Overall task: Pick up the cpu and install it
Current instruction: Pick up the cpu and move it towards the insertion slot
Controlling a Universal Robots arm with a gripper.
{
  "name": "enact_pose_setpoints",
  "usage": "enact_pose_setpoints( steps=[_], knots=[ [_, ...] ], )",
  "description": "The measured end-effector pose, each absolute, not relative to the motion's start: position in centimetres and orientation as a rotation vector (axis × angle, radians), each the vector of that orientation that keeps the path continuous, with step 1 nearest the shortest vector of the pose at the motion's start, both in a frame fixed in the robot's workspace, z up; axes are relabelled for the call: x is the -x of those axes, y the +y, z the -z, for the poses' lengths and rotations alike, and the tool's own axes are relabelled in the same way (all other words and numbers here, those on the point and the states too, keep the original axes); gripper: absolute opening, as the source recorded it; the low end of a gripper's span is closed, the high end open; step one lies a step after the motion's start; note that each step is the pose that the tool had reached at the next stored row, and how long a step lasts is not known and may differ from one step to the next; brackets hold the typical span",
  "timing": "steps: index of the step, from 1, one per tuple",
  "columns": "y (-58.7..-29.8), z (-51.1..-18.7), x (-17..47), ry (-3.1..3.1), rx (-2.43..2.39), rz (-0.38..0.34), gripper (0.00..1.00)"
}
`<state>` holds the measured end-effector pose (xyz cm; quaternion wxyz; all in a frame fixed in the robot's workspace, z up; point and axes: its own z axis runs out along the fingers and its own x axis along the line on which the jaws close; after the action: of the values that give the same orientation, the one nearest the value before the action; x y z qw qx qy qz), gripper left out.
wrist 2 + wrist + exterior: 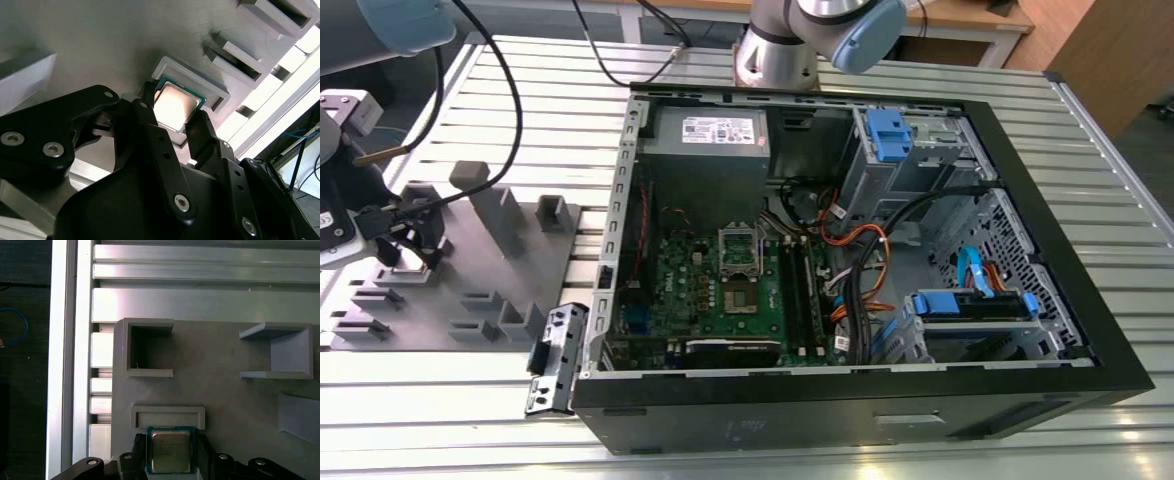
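- Black open computer case [854, 410] lies well apart, on the exterior view's right.
- Grey plastic fixture tray [454, 285] carries raised blocks near the grasp.
- Black two-fingered gripper [174, 107] seemingly clamps opposite edges of the small square silvery-topped cpu [176, 100].
- Cpu sits in the tray's shallow recess; likely light, stiff, slick, fragile underneath: edges only.

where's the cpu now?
In both wrist views the square silvery-grey cpu sits on the grey fixture plate beside a grey bracket, at the black end effector.
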<state>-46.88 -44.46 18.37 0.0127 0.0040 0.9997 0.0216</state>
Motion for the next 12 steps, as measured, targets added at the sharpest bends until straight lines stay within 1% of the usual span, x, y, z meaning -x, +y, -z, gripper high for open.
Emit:
enact_pose_setpoints(
  steps=[5, 6, 12],
  knots=[
    [-44.46, -18.40, 46.89, 3.116, -0.012, -0.067, 0.51],
    [-44.46, -18.40, 46.88, 3.116, -0.012, -0.067, 0.47],
    [-44.46, -18.40, 46.88, 3.115, -0.012, -0.067, 0.47]
  ],
)
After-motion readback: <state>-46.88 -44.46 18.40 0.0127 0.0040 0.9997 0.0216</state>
